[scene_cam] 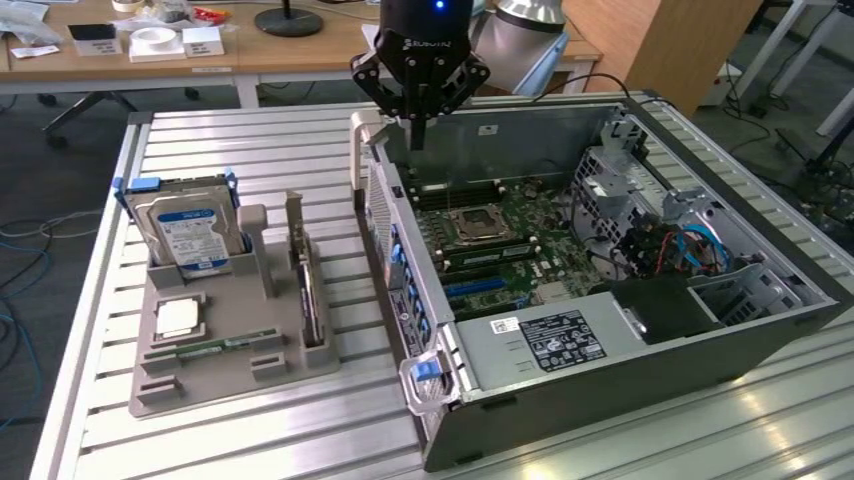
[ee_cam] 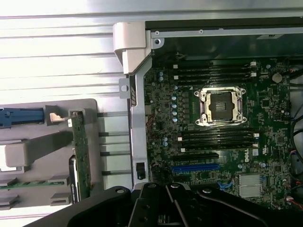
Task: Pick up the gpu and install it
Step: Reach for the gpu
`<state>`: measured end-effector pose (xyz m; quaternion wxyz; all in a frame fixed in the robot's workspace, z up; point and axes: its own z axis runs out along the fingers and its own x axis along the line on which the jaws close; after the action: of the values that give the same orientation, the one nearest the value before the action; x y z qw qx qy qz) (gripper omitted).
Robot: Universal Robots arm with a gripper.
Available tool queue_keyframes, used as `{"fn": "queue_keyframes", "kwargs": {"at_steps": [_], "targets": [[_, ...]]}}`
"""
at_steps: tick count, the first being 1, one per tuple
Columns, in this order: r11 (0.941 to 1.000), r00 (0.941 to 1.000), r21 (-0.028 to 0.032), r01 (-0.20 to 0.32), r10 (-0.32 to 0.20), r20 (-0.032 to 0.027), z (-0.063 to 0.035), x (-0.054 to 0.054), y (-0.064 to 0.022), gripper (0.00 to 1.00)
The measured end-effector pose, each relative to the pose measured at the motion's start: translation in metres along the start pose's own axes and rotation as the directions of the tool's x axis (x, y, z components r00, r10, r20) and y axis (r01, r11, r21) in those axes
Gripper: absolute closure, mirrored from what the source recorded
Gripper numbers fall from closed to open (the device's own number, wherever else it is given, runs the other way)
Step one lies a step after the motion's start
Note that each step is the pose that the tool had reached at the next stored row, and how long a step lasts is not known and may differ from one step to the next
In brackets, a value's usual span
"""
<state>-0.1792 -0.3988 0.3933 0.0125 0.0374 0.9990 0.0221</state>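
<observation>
The gpu (scene_cam: 308, 300) stands on its long edge in the narrow slot along the exterior view's right side of the grey holder (scene_cam: 214, 385), with a raised post at its far end and a blocky one at its near end (from the wrist view it reads as a thin greenish strip running along that slot). Nothing grips it. Sharing the holder, to the exterior view's left, a blue-labelled hard drive (scene_cam: 187, 235) leans upright in its cradle at the far end, a square processor chip (scene_cam: 178, 318) lies flat nearer the camera, and a small green memory stick (scene_cam: 220, 346) sits in a groove just nearer than that. The holder rests on a slatted metal table (scene_cam: 254, 150), just beside the open computer case (scene_cam: 601, 385), which lies on its side to the exterior view's right. Inside the case the motherboard (scene_cam: 514, 255) is exposed, with its empty processor socket (scene_cam: 477, 226) between rows of memory slots and a blue expansion slot (ee_cam: 195, 167) closer to the near end. The gripper (scene_cam: 416, 135) hangs above the far left corner of the case, pointing straight down, its two black fingers drawn together and holding nothing. It is well apart from the card, which lies nearer the camera and to the exterior view's left of it.
</observation>
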Motion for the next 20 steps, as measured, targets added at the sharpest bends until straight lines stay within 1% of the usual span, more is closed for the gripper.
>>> {"fn": "queue_keyframes", "kwargs": {"at_steps": [20], "targets": [[1.0,1.0,0.0,0.0,0.0,0.0,-0.0002,0.0077,-0.0006,0.89]]}}
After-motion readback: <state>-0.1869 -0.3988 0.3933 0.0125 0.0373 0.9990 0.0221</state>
